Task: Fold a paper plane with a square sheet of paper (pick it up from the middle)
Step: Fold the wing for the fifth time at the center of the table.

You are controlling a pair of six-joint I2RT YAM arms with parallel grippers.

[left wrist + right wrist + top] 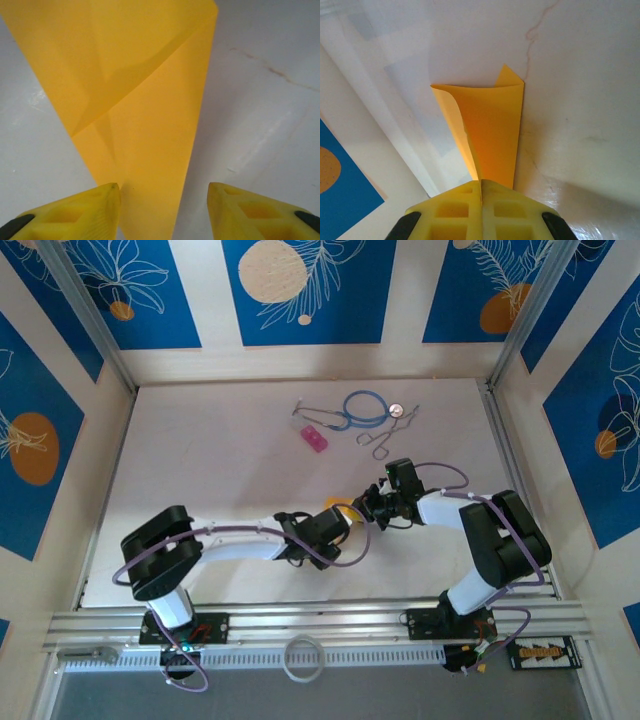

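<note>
At table centre: both arms reach inward and their grippers meet nose to nose over the paper (340, 504)
Paper: orange-yellow, plain, already folded, no longer a flat square; lies on the white table (200, 460), between the two wrists in the top view
Paper shape, left wrist view: a diagonal flap is creased over the upper part; the sheet narrows toward the camera into a long wedge
Paper shape, right wrist view: two layers folded together, far corner curled up, left layer bowing away from the right one
Left gripper (164, 187): released, jaws apart, not clamping anything
Left fingers (90, 210): yellow, one on each side of the wedge's narrow end; the paper edge runs just beside the left-hand fingertip, can't tell if it touches; clear gap to the other one
Right gripper (481, 182): clenched, pads pressed together on the near end of the paper, which sticks out forward from between them
Far side of table: pink block (315, 438), blue tube loop (365, 408) with the stethoscope's round chest piece on it, metal scissor-handled tool (385, 437), all well apart from the paper
Front rail: white ring (303, 657) lying between the two arm bases
</note>
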